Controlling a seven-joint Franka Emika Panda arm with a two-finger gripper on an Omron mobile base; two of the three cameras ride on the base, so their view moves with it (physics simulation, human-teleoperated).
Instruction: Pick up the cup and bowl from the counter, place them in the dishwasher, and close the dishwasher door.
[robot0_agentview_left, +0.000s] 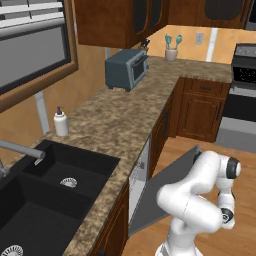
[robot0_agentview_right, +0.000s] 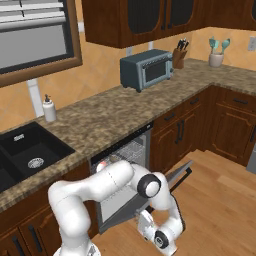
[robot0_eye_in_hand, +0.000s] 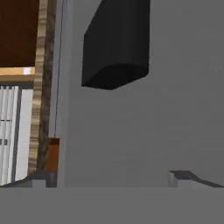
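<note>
The dishwasher door (robot0_agentview_left: 162, 195) hangs half open, tilted up from the floor under the counter (robot0_agentview_left: 115, 120). In the hand view its flat grey outer face (robot0_eye_in_hand: 144, 122) is very close, with the dark handle (robot0_eye_in_hand: 116, 43) just ahead. My gripper (robot0_eye_in_hand: 111, 180) is open with nothing between its fingertips (robot0_eye_in_hand: 181, 176). It sits low beside the door's outer face (robot0_agentview_right: 122, 212), under my bent arm. Inside the dishwasher (robot0_agentview_right: 132, 150), the white cup (robot0_agentview_right: 102, 165) with a reddish rim rests in the wire rack. The bowl is beside the cup, in view above my arm.
A black sink (robot0_agentview_left: 55, 185) and a white soap bottle (robot0_agentview_left: 61, 122) are at the left of the counter. A grey toaster oven (robot0_agentview_left: 126, 68) stands farther back. Brown cabinets (robot0_agentview_right: 175, 130) flank the dishwasher. The black range (robot0_agentview_left: 244, 75) is at the far right, over wood floor (robot0_agentview_right: 220, 200).
</note>
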